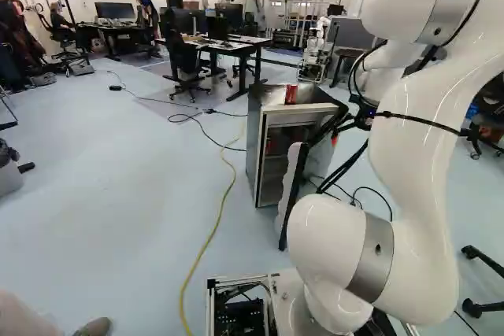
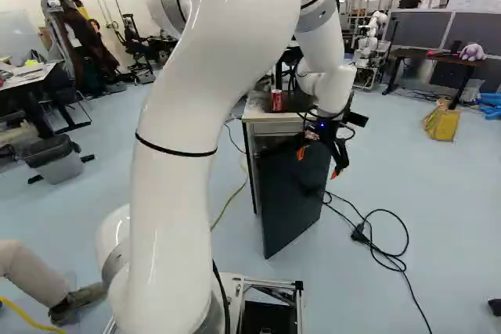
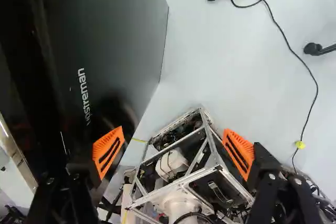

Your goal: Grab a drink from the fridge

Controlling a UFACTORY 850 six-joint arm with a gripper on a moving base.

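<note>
In the right base view my gripper [image 2: 318, 163] hangs at the outer side of the dark fridge door [image 2: 291, 201]. The small fridge [image 1: 253, 139] stands with this door swung open toward my base. Red items [image 1: 272, 145] show dimly on a shelf inside. On the fridge's top sits a red can [image 1: 291, 94], upright. Seen from the wrist, the gripper [image 3: 174, 152] is open with nothing between its orange pads; one finger overlaps the dark door panel [image 3: 121, 40], the other is over the floor. Whether that finger touches the door, I cannot tell.
A yellow cable [image 1: 213, 230] runs along the floor left of the fridge. Black cables [image 2: 383, 252] lie right of the door. Desks [image 1: 236, 46] and another robot [image 2: 368, 44] stand farther back. A person's leg [image 2: 31, 271] is close beside my base.
</note>
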